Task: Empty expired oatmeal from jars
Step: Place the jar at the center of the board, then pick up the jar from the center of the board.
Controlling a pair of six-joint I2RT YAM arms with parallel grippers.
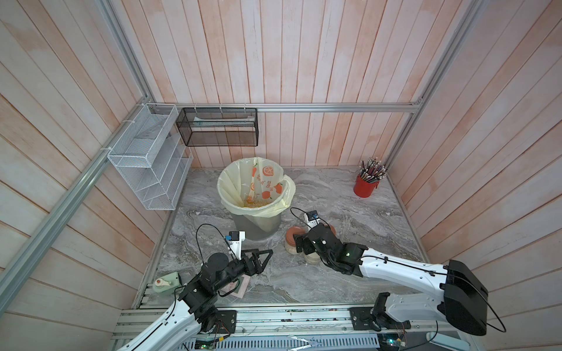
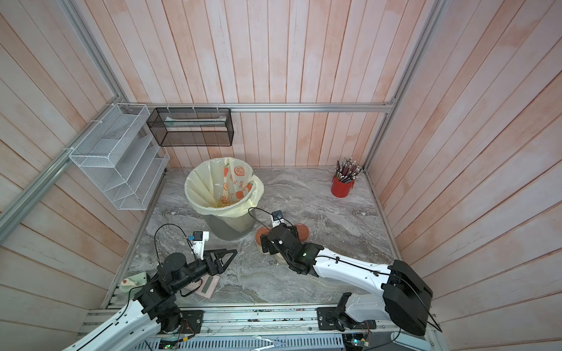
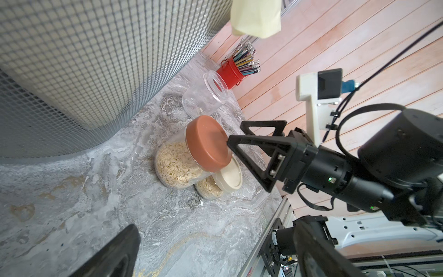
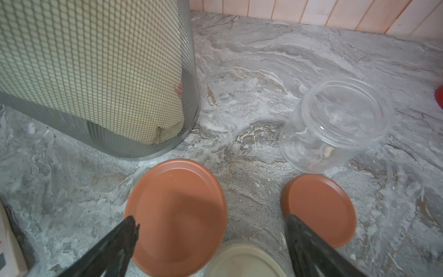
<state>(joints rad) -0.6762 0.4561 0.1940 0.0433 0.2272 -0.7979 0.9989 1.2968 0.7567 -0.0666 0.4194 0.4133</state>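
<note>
Two closed jars beside the grey bin (image 4: 96, 72) hold oatmeal (image 3: 177, 165): terracotta-lidded jar (image 3: 206, 144), cream-lidded jar (image 3: 227, 176). Third jar (image 4: 335, 124) (lid off) stands near the bin. Right gripper (image 4: 212, 221) above the closed pair, jaws apart; left gripper (image 1: 267, 258) likewise spread

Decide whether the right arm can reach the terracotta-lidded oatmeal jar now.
Probably yes: the right gripper hangs open just over that jar's terracotta lid, nothing between; the cream-lidded jar stands close beside.
</note>
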